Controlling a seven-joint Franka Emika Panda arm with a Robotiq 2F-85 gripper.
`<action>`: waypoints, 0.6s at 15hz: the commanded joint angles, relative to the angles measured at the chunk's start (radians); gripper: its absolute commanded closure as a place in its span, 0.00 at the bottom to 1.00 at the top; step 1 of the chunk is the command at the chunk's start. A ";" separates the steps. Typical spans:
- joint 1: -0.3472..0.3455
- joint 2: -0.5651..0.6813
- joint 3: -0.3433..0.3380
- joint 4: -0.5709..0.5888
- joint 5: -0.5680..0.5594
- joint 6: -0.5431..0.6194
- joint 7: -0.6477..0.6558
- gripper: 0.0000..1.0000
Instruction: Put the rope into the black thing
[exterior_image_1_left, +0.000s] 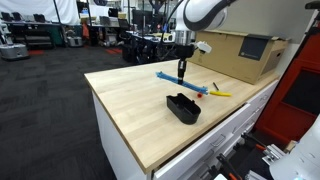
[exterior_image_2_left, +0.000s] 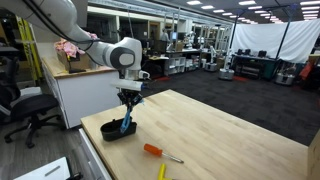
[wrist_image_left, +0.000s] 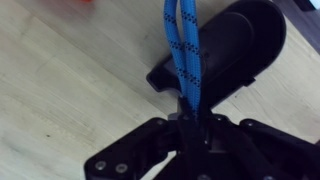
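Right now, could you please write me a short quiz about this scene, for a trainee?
1. True or false: the gripper is open and empty.
2. In the wrist view, how many strands of the blue rope run out from the gripper?
3. In an exterior view, which thing stands beyond the black bin? A) a cardboard box B) a kettle C) a plate
Key: 1 false, it is shut on the blue rope; 2 two; 3 A.
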 joint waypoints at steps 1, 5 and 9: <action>0.005 0.000 0.012 -0.007 0.134 0.064 0.106 0.97; 0.005 -0.003 0.011 -0.009 0.267 0.138 0.216 0.97; 0.022 0.010 0.029 -0.050 0.264 0.359 0.402 0.97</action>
